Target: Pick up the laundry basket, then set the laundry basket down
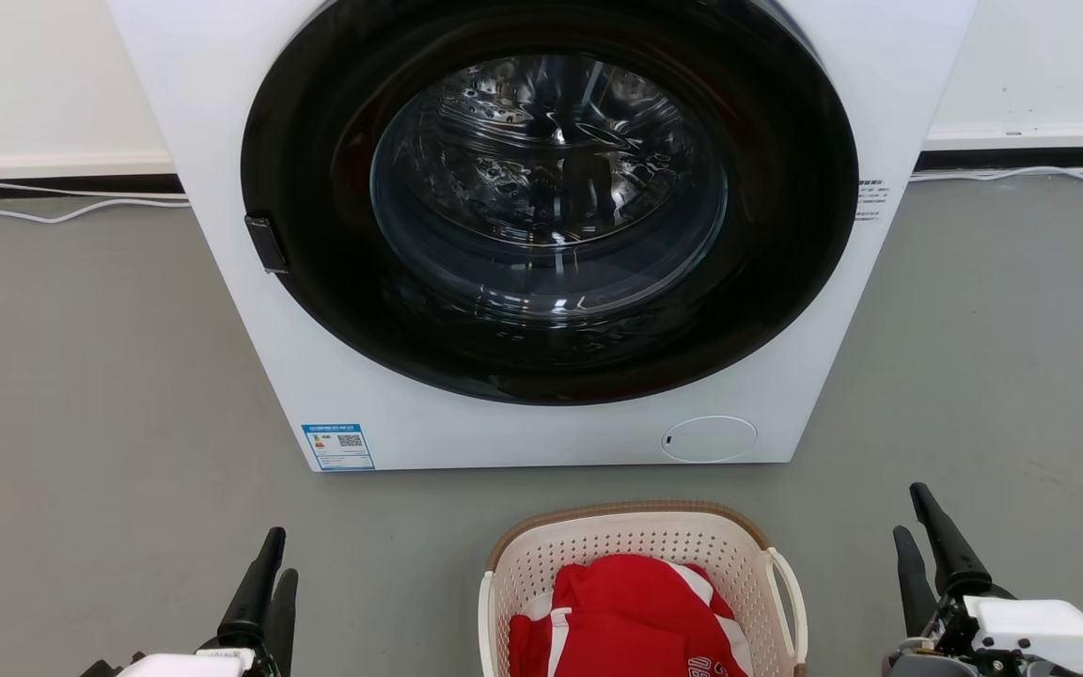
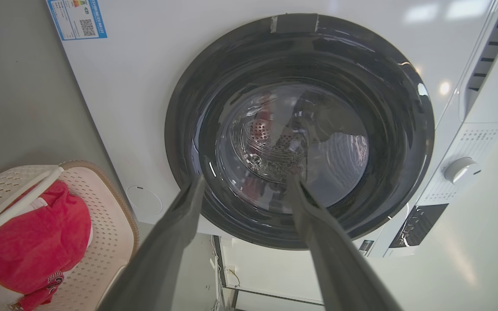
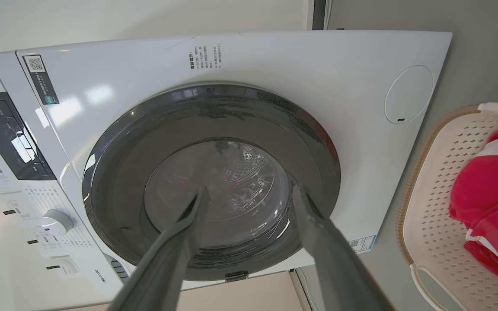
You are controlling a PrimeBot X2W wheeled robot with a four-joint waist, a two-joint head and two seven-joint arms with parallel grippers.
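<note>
The laundry basket (image 1: 640, 550) is cream-white and perforated with a brown rim, and it stands on the grey floor just in front of the washer, at the bottom centre of the head view. A red and white garment (image 1: 626, 616) lies in it. The basket also shows at the lower left of the left wrist view (image 2: 110, 233) and at the right edge of the right wrist view (image 3: 439, 216). My left gripper (image 1: 276, 555) is open, well to the basket's left. My right gripper (image 1: 913, 512) is open too, apart from the basket on its right. Both hold nothing.
A white front-loading washer (image 1: 541, 235) with a closed dark round door stands right behind the basket. Grey floor (image 1: 81, 376) spreads to both sides. White cables (image 1: 62, 214) run along the wall base behind.
</note>
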